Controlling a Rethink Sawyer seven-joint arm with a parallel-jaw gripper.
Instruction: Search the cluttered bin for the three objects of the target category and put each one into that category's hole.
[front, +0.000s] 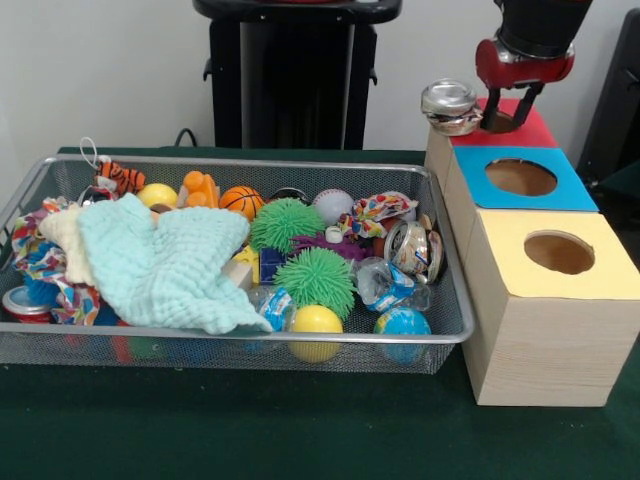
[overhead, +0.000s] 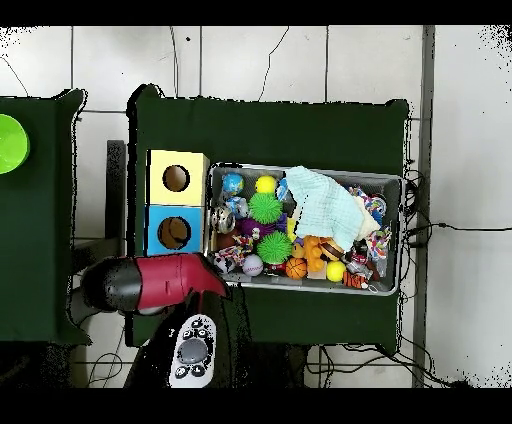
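The tool (front: 512, 112) hangs over the red box (front: 520, 130), at its hole. It is released. A crushed can (front: 450, 106) lies tilted at the red box's left edge, just beside the tool. The blue box (front: 523, 180) and yellow box (front: 555, 255) stand nearer. The bin (front: 445, 330) on the counter (front: 250, 430) holds another can (front: 410, 248), green spiky balls (front: 315, 280) and a cloth (front: 165, 265).
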